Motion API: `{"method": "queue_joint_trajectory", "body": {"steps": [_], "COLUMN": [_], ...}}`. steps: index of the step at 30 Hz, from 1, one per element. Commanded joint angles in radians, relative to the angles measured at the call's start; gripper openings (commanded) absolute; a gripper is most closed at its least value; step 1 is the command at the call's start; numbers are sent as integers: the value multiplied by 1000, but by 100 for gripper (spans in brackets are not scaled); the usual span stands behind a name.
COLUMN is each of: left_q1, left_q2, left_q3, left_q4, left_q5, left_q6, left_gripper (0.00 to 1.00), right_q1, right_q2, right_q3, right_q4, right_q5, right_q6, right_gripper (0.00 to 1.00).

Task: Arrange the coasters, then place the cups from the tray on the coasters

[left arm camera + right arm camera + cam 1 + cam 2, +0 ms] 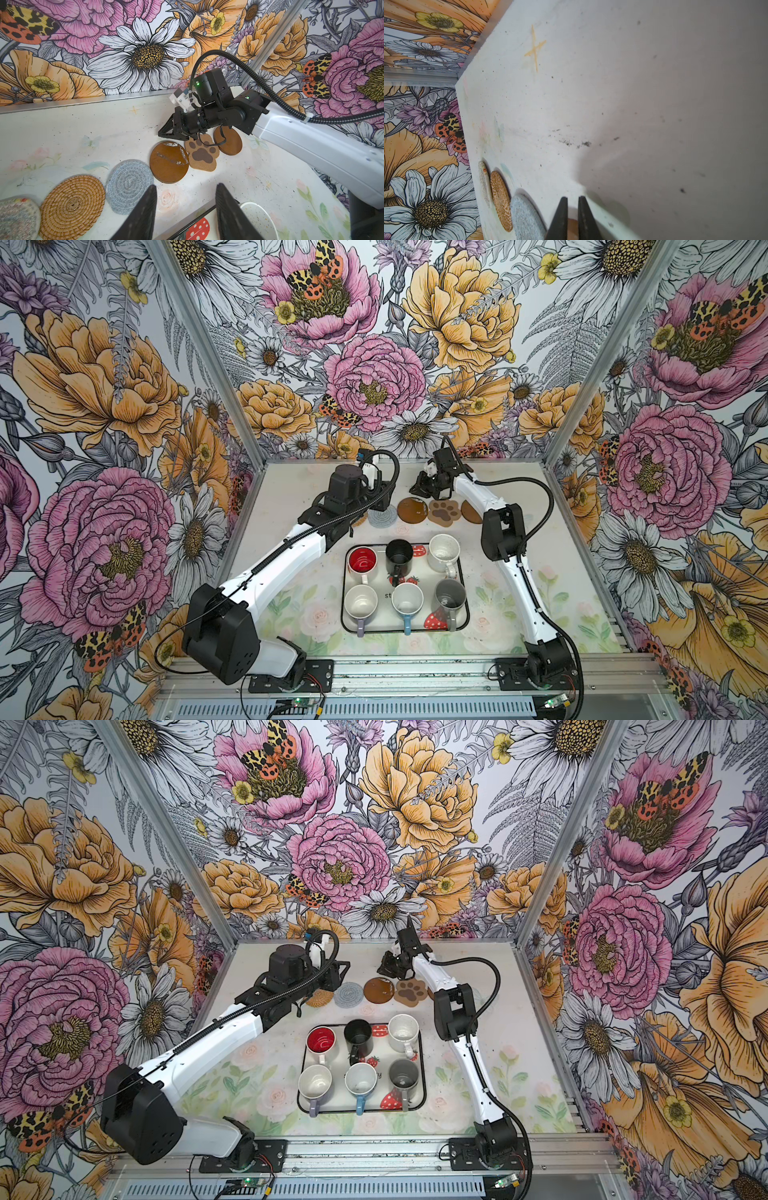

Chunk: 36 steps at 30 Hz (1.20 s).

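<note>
Along the back of the table the coasters lie in a row: beaded (16,218), rattan (71,206), grey spiral (382,516), brown disc (412,510), paw (444,512) and a second brown disc (471,512), partly under the right arm. The tray (343,605) holds the cups: red-inside (362,562), black (399,558), speckled white (444,551), lilac (360,603), light blue (407,600), grey (450,595). My left gripper (186,207) hangs open and empty between the row and the tray. My right gripper (573,205) is shut, holding nothing, just above the first brown disc's far edge.
Flowered walls with aluminium posts close in the table on three sides. The right arm's black elbow (503,535) stands beside the tray's back right corner. The left arm (291,556) slants over the table to the left of the tray.
</note>
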Motion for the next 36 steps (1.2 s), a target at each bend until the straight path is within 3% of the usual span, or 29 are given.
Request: {"method": "queue_joint_trajectory", "body": {"steps": [1,16,28,36], "left_q1": [9,15,26,130], "left_q2": [-25,-37,-46,-17], "left_q3": [-14,-25,-30,28], "left_q4": [26,29,15,-136], "left_q5": [-26,-30,-60,-173], "left_q6": [-7,-10,-1,-23], "left_gripper": [48,48,48,47], "right_q1": [12,9,6,-17], "right_q2": [0,-87,-110,-112], "right_q3": [-39,-191,-209,-109], "right_q4": [10,10,10,10], "right_q5": [-12,-1,1,-40], "right_q6": [-2,-48,-52,-28], "right_gripper": [13,13,13,15]}}
